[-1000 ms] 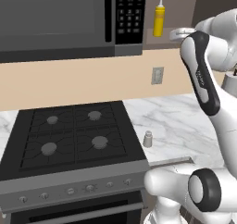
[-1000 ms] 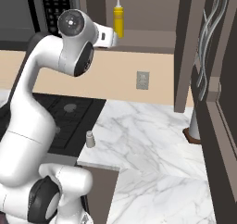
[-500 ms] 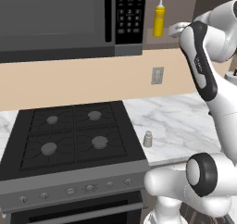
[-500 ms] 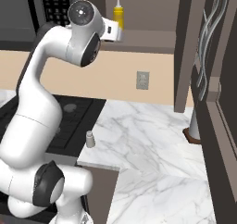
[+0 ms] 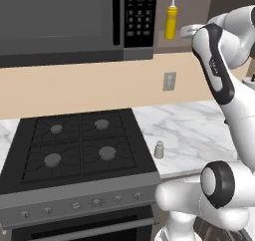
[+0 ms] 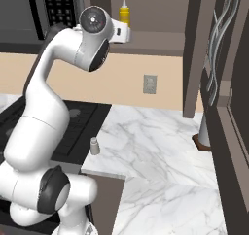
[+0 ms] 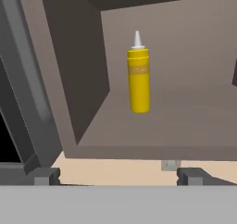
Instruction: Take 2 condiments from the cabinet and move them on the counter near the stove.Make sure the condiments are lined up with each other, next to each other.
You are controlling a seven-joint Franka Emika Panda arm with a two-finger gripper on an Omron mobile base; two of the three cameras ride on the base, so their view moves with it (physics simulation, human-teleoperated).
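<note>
A slim yellow squeeze bottle (image 7: 139, 77) with a white nozzle stands upright on the cabinet shelf (image 7: 194, 126), toward its left side wall. My gripper (image 7: 118, 176) is open and empty. It sits in front of the shelf edge, level with it and short of the bottle. From the base cameras the bottle (image 5: 171, 20) (image 6: 124, 13) shows just beyond my raised hand. The small pale grey shaker (image 5: 159, 149) (image 6: 95, 146) stands on the white marble counter (image 5: 199, 130) (image 6: 160, 156), right beside the stove (image 5: 79, 145).
The black microwave (image 5: 74, 21) hangs over the stove, left of the cabinet. A wall outlet (image 5: 169, 80) (image 6: 150, 83) sits below the shelf. A paper-towel roll (image 6: 204, 132) stands at the counter's back right, beside a dark panel (image 6: 194, 49).
The arm has lifted and swung the hand up and in toward the cabinet shelf and the yellow bottle. The jaws stayed open. Shaker and bottle have not moved.
</note>
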